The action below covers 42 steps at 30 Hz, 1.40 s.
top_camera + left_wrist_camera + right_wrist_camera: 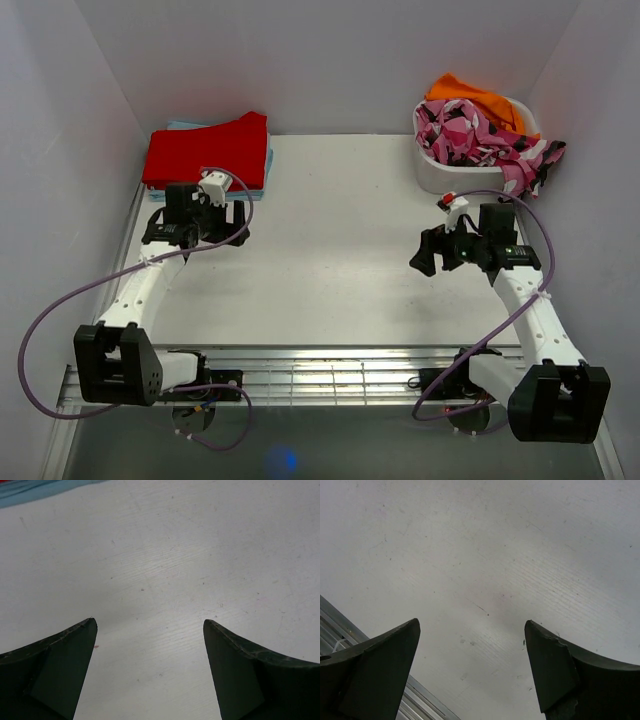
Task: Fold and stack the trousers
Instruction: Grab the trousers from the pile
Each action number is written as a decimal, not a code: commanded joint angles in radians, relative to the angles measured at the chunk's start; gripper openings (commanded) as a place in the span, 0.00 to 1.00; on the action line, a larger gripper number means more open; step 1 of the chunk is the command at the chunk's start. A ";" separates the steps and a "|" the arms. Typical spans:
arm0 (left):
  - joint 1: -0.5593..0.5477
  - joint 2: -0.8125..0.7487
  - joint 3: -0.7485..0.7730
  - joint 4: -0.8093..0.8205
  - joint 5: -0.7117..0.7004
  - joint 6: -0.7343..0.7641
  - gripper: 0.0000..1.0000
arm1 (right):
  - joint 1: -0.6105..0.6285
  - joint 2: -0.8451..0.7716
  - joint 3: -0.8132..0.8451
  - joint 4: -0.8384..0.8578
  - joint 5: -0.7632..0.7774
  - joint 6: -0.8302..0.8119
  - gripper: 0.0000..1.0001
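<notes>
The pink, magenta, white and black camouflage trousers lie crumpled in a white basket at the back right, one end hanging over its right rim. My left gripper is open and empty over the bare table, just in front of the red garment; its wrist view shows only the table between its fingers. My right gripper is open and empty, in front of the basket and pointing left; its wrist view shows bare table. The trousers are in neither wrist view.
A folded plain red garment lies on a light blue cloth at the back left. A plain orange garment sits behind the trousers in the basket. White walls enclose the table on three sides. A metal rail runs along the near edge.
</notes>
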 commanded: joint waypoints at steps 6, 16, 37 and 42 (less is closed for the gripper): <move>0.001 -0.122 0.099 0.018 0.047 -0.039 0.98 | 0.000 0.122 0.367 0.018 0.075 -0.019 0.90; 0.001 -0.131 0.160 0.080 0.084 -0.104 0.98 | -0.102 0.592 1.080 0.009 0.253 -0.042 0.90; 0.000 -0.089 0.119 0.026 0.078 -0.044 0.98 | -0.140 1.393 1.545 0.232 0.553 0.093 0.90; 0.000 -0.065 0.128 0.012 0.070 -0.041 0.98 | -0.146 1.479 1.541 0.273 0.550 0.076 0.97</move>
